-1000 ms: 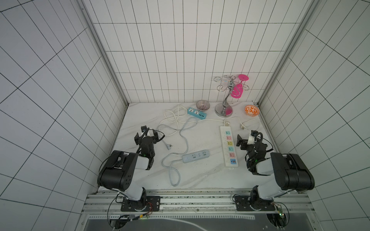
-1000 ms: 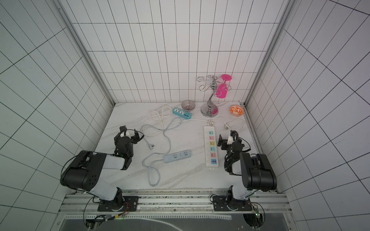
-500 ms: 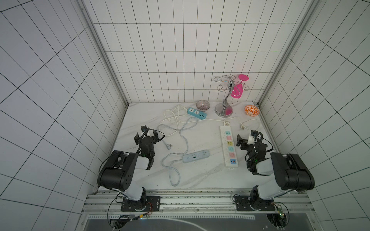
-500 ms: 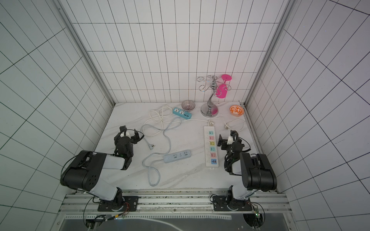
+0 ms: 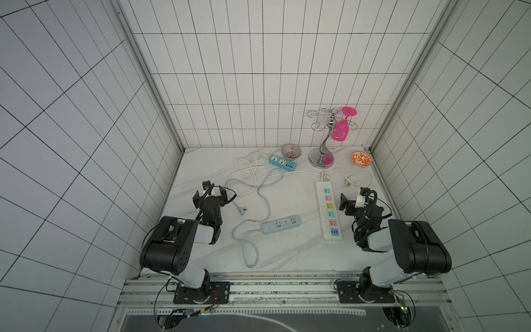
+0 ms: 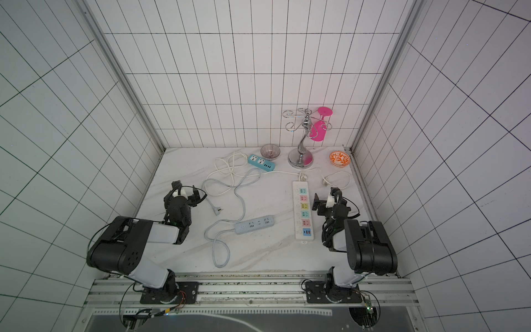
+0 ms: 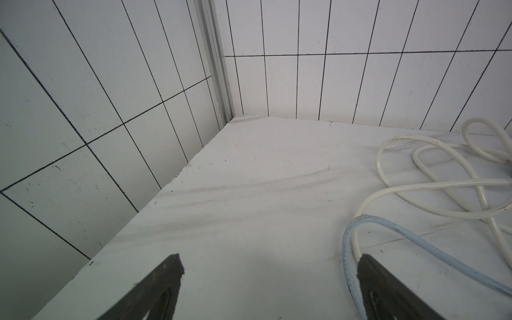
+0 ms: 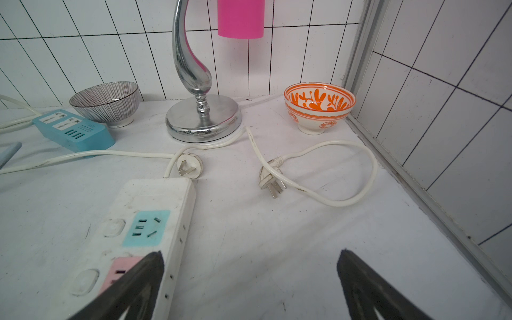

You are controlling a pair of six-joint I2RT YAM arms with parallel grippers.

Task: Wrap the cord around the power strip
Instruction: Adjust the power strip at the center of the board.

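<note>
While the power strip (image 5: 281, 224) lies flat near the middle of the worktop (image 5: 293, 253), its cord (image 5: 269, 207) is completely unwrapped. It sprawls in loose loops toward the front edge and the back, ending in a plug (image 5: 242, 211) near the left jaws. Left jaws are spread wide and empty over bare worktop, a bend of cord right by one finger (image 7: 388, 293), and right jaws, just as wide and empty, sit beside the long white strip (image 5: 328, 212).

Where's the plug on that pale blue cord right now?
In a top view the plug lies on the table beside the left tool, apart from it.
</note>
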